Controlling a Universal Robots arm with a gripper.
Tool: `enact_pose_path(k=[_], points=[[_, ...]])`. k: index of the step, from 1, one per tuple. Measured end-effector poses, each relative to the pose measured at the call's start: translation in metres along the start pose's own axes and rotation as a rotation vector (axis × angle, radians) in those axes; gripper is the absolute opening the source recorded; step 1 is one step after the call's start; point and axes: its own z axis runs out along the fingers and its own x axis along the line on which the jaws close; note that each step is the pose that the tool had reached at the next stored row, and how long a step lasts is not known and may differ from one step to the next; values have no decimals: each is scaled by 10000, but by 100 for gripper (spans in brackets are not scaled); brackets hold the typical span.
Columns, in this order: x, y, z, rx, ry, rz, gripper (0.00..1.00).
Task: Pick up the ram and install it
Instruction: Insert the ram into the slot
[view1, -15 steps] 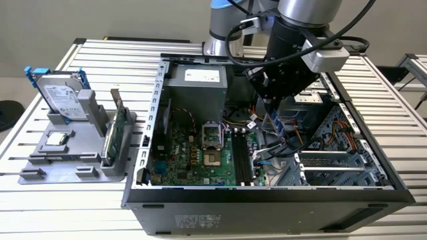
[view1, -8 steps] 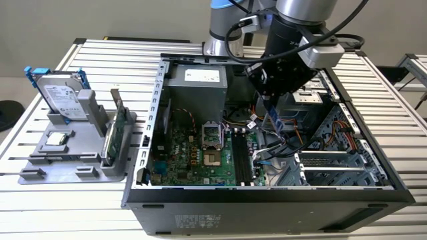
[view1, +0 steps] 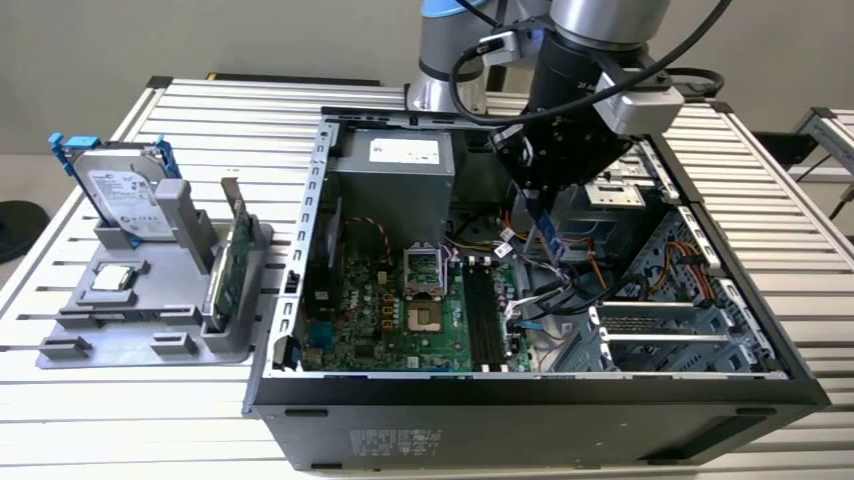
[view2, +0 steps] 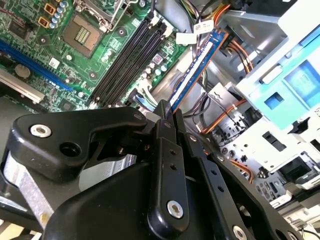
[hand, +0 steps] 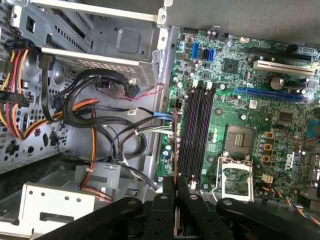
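— Where is the stick, and what is your hand doing?

— My black two-fingered hand (view2: 167, 112) is clamped on the ram (view2: 196, 66), a thin blue circuit-board stick with small dark chips. It juts straight out from between my fingertips, one end pinched, the rest free in the air inside the open black computer case (view1: 534, 400) on the slatted metal table (view1: 80, 420).

— And the sockets?

— The long black memory slots (hand: 196, 135) sit on the green motherboard (hand: 250, 115). In the first wrist view the stick shows edge-on as a slim bar, just beside the slots at about their nine o'clock, not yet over them.

— How do the axes compare?

— Its long axis runs close to parallel with the slots, by my reading. So the gap to close is sideways, toward three o'clock, and then down.
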Motion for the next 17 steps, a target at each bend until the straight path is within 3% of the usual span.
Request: enact_pose_path(k=[17], points=[[23, -89, 59, -95, -12, 17, 0]])
